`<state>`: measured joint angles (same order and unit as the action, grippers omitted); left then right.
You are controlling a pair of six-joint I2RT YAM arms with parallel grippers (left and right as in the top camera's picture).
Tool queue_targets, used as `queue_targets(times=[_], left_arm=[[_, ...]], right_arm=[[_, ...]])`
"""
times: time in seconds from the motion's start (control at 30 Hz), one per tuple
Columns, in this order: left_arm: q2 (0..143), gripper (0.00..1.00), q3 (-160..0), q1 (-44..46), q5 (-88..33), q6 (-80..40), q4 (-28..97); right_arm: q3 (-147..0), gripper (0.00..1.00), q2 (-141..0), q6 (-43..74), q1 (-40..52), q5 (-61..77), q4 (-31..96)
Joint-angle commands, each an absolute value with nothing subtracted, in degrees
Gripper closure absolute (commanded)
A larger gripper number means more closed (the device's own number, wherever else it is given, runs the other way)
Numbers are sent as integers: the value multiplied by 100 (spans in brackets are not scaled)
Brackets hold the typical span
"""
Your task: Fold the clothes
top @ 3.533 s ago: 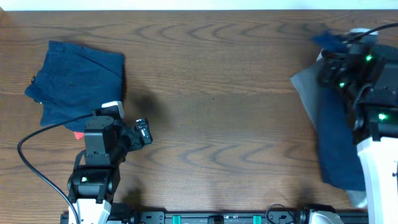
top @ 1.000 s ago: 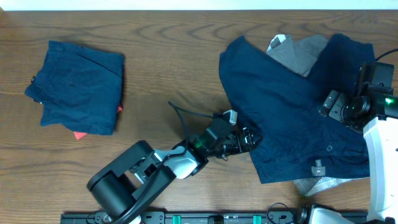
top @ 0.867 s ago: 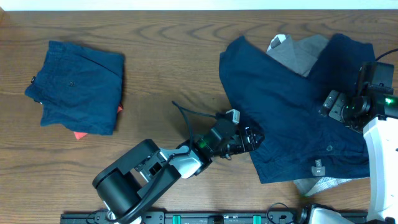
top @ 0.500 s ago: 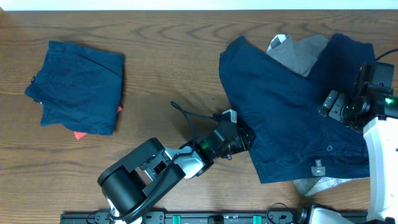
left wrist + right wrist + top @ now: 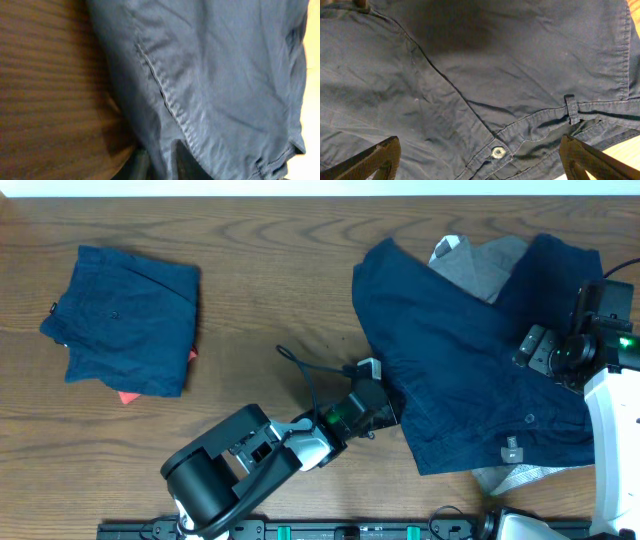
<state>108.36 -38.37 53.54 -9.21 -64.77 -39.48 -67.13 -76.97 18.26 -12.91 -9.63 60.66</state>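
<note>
A large navy garment (image 5: pixel 470 360) lies spread on the right of the table over a light grey garment (image 5: pixel 482 265). My left gripper (image 5: pixel 385 405) is at the navy garment's lower left edge. In the left wrist view that navy cloth (image 5: pixel 220 75) is seen close up beside the wood. My right gripper (image 5: pixel 535 350) hovers wide open over the garment's right part. The right wrist view shows its jaws (image 5: pixel 490 165) open and empty above the waistband button (image 5: pixel 498 152). A folded navy garment (image 5: pixel 120 320) lies at the far left.
Something red (image 5: pixel 125 396) peeks out from under the folded garment. Grey cloth (image 5: pixel 520 477) also shows below the navy garment near the front right. Bare wood table (image 5: pixel 280 290) lies between the two piles. The left arm's cable (image 5: pixel 300 370) loops above the table.
The left gripper has closed in on the navy garment's left edge and is still closing to pinch it. The right arm and the garments have not moved in the last second.
</note>
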Motion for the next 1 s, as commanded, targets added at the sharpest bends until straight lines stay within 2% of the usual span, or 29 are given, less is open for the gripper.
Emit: queue_targets(times=[0.0,0.07,0.1,0.23,0.33,0.47,0.53,0.63,0.8,0.9,0.97], left_arm=[[10932,88,-3942,5509,-558,-6416,-3959],[10932,89,-3942,5570,-521,-6416,-3959],[10932,94,-3942,5570,-526,-6416,-3959],[10912,94,-3942,5529,-609,-6414,-4095],[10768,94,-3966,5336,-1369,-6416,-4838],[10197,94,-4248,4788,-2816,-6576,-6512],[9725,94,-4451,4410,-3153,-6652,-6654],[9059,94,-4534,3769,-3404,-6353,-5902],[8252,94,-4534,2646,-3607,-5013,-2707],[7970,94,-4534,1942,-3688,-4182,-1282],[7841,94,-4534,1505,-3693,-4053,-735]], right_arm=[[-6777,1,-7677,1817,-1365,-954,6084],[-6777,1,-7677,1817,-1365,-956,6090],[-6777,1,-7677,1817,-1365,-956,6088],[-6777,1,-7677,1817,-1365,-956,6088],[-6777,1,-7677,1817,-1365,-958,6088],[-6777,1,-7677,1817,-1365,-958,6086],[-6777,1,-7677,1815,-1367,-961,6084],[-6777,1,-7677,1813,-1367,-961,6088],[-6777,1,-7677,1791,-1369,-963,6066],[-6777,1,-7677,1772,-1393,-963,6062],[-6777,1,-7677,1774,-1409,-961,6058]])
